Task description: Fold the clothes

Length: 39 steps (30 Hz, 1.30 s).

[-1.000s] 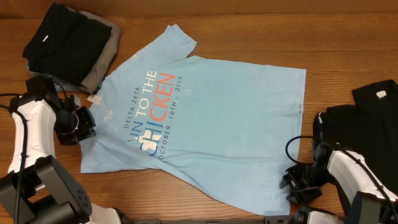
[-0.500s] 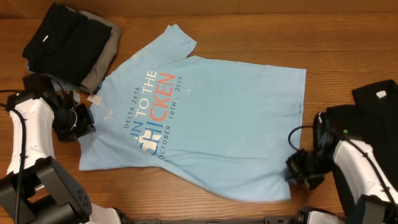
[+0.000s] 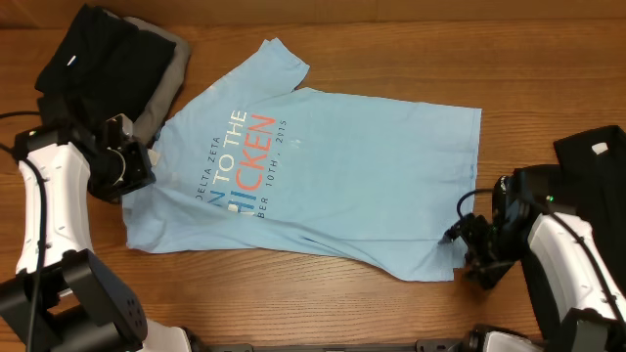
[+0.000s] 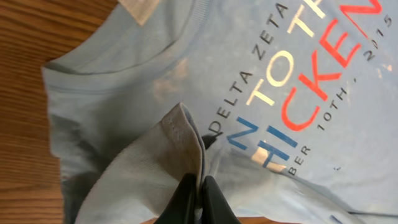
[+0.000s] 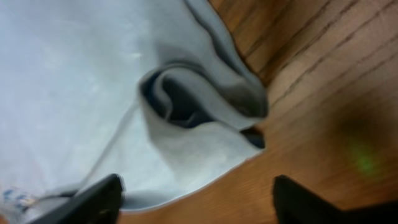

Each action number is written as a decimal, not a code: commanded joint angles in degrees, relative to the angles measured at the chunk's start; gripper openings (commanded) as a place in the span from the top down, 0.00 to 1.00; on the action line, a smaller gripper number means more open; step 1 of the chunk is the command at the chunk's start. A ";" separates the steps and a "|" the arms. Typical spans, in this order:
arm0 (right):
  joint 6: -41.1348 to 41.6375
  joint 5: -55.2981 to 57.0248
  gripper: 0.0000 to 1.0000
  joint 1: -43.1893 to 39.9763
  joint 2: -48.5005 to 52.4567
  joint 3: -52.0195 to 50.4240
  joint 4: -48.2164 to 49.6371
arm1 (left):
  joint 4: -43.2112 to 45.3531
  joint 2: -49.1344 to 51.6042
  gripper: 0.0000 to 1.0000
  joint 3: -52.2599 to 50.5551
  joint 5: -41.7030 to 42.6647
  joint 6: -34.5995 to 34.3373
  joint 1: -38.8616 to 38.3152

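The light blue T-shirt (image 3: 342, 186) lies spread on the wooden table, lettering up, its near edge folded over part of the print. My left gripper (image 3: 135, 166) is at the shirt's left side, near the collar. In the left wrist view it (image 4: 200, 185) is shut on a raised fold of the blue cloth (image 4: 155, 81). My right gripper (image 3: 468, 246) hovers at the shirt's near right corner. In the right wrist view it (image 5: 196, 199) stands open over bare wood, and the crumpled hem corner (image 5: 199, 106) lies loose in front of it.
A folded black garment (image 3: 93, 64) with a white label sits on a grey one (image 3: 161, 93) at the back left. Another black garment (image 3: 592, 161) with a white label lies at the right edge, beside the right arm.
The right gripper closed, then opened and let go of the shirt's near right corner. Both arms carried the near edge away from me, so it now covers part of the lettering.
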 commanded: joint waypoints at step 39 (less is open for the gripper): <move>1.51 -2.91 0.96 -0.20 -15.85 1.22 -9.42 | -10.78 0.00 0.96 8.92 -6.80 2.38 -1.62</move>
